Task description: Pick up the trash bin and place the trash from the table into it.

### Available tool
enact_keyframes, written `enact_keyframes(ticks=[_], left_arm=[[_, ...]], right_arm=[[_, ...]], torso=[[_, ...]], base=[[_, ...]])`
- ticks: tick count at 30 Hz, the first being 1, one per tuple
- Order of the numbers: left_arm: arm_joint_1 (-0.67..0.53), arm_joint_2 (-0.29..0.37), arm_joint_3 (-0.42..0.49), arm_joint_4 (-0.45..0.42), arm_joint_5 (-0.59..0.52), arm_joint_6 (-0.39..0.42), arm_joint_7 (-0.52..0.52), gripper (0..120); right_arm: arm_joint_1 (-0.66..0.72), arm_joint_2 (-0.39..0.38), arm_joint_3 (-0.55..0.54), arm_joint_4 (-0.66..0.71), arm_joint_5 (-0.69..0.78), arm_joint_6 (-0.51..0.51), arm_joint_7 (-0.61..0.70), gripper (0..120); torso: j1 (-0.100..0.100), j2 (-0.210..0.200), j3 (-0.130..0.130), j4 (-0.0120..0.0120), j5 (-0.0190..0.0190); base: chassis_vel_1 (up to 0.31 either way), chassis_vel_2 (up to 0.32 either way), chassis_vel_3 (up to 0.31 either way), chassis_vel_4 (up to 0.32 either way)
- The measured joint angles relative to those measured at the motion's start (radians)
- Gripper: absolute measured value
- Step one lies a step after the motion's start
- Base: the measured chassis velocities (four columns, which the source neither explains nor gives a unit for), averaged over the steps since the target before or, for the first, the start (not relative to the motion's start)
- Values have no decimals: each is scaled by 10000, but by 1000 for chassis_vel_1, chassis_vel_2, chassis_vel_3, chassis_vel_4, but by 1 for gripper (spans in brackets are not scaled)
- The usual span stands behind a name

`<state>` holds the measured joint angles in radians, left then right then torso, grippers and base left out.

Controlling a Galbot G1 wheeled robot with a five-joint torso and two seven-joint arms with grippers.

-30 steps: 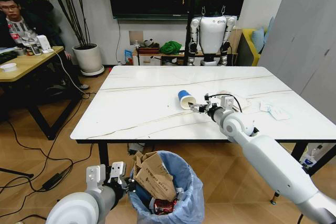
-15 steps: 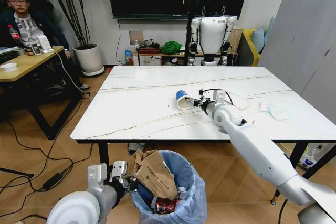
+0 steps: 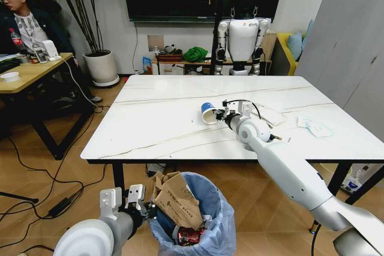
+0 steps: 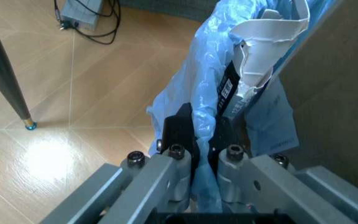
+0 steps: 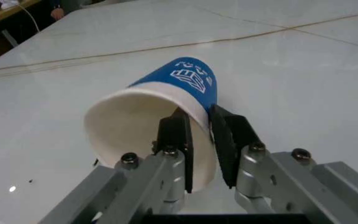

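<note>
- Head view: the table (image 3: 162, 124) stands ahead of the robot. The right gripper (image 3: 221, 114) reaches over its middle and is closed on the wall of a blue paper cup (image 3: 208, 113), which lies on its side with the mouth toward the near edge.
- Head view: white paper packets (image 3: 314, 127) lie near the table's right edge, and a flat wrapper (image 3: 269, 114) lies just beyond the right arm, between the cup and those packets.
- Head view: the trash bin (image 3: 201, 226), lined with a light-blue bag, sits below the table's near edge, off the tabletop. A torn brown cardboard box (image 3: 176, 202) sticks up out of it, with red litter deeper inside.
- Head view: the left gripper (image 3: 143, 207) is at the bin's left rim, touching the bag.
- Left wrist view: the left gripper (image 4: 203, 140) has its jaws clamped together on a fold of the trash bin's blue bag (image 4: 197, 88). The cardboard (image 4: 337, 84) fills the side of the bin beside it, with a white torn flap (image 4: 263, 44) against the bag. Wooden floor and a black table leg (image 4: 2, 65) lie beyond.
- Right wrist view: the right gripper (image 5: 201, 140) pinches the cup's rim, one finger inside the mouth and one outside on the blue wall. The cup (image 5: 166, 107) rests on the white tabletop (image 5: 303, 74), printed logo upward.
</note>
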<state>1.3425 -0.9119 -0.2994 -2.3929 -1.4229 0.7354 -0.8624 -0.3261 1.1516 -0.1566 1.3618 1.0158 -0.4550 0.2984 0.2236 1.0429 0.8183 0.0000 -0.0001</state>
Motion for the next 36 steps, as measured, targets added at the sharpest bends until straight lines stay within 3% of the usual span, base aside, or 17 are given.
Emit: enact_keyframes(ticks=[3,8,14,19,21,25,27,31,36], left_arm=[[6,-8,-28,4,12,0,-23,0],[4,-17,-54,41,13,0,-23,0],[-55,-14,-227,148,-2,0,-24,0],[-48,-55,-291,190,-39,0,-97,0],[-27,-64,-325,191,-40,0,-108,0],[102,-109,-663,166,-168,0,-279,0],[93,-104,-694,166,-200,0,-297,0],[74,-27,-948,156,-392,0,-364,0],[124,-41,-1116,134,-511,0,-474,0]], right_arm=[[16,-63,-3,109,89,3,141,0],[-146,-281,138,434,163,28,322,0],[-840,-1231,697,2077,715,-13,632,0],[-1719,-2344,1406,4837,1968,-260,721,0],[-1791,-2424,1450,5107,2129,-297,728,0],[-2434,-2889,1700,6988,2893,-514,608,0],[-2548,-2968,1753,7182,2917,-533,539,0],[-3911,-3819,2454,8574,2692,-730,-511,0],[-4900,-4378,2715,9179,2389,-773,-946,0]], torso=[[0,0,0,0,0],[0,0,0,1,2],[0,0,0,-3,4],[-1,3,-1,-2,1],[-1,3,-1,-6,2],[-1,3,-1,6,2],[-1,3,-1,4,1],[-1,3,-2,-5,3],[-1,3,-1,0,3]], base=[[0,0,0,0],[0,0,0,0],[0,0,0,0],[0,0,0,0],[0,0,0,0],[0,0,0,0],[0,0,0,0],[0,0,0,0],[0,0,0,0]])
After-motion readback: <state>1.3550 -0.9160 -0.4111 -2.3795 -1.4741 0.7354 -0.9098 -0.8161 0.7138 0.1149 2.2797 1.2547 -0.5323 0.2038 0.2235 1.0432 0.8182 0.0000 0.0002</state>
